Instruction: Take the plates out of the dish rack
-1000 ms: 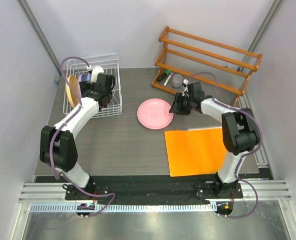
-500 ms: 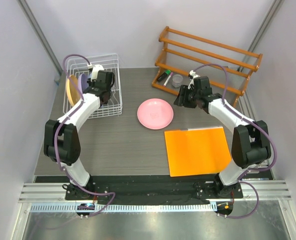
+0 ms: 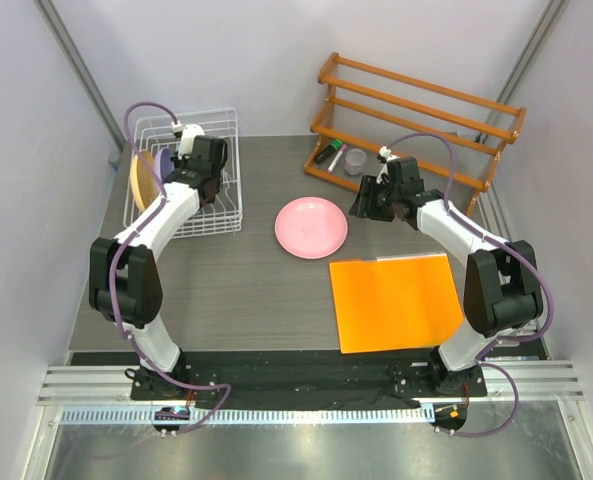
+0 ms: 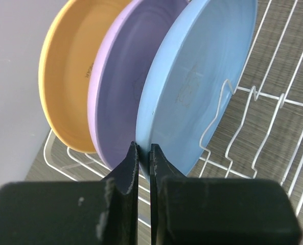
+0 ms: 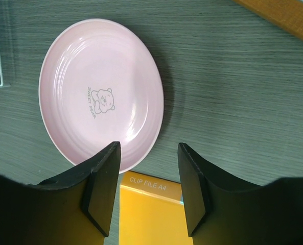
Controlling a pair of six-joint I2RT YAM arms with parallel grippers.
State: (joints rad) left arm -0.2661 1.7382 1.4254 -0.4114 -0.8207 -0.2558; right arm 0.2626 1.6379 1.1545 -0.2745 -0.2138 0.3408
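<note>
Three plates stand on edge in the white wire dish rack [image 4: 274, 117]: a yellow-orange one [image 4: 72, 76], a lavender one [image 4: 123, 87] and a light blue one [image 4: 202, 76]. My left gripper [image 4: 143, 153] is shut on the rim of the light blue plate. From above, the left gripper [image 3: 183, 167] reaches into the rack [image 3: 238, 170], with the yellow-orange plate [image 3: 142, 178] at its left. The pink plate [image 3: 311, 227] lies flat on the table by itself. My right gripper [image 3: 366, 203] hovers open just right of the pink plate [image 5: 100, 92], holding nothing.
A flat orange clip file [image 3: 396, 300] lies at the front right, its edge under the right gripper [image 5: 146, 214]. An orange-brown wooden shelf [image 3: 416, 110] stands at the back right, with a green marker [image 3: 326, 155] and a small clear cup [image 3: 354, 160] inside its base.
The left gripper's jaws have closed onto the light blue plate's rim. The right gripper has drawn back from the pink plate, rising toward the right rear.
</note>
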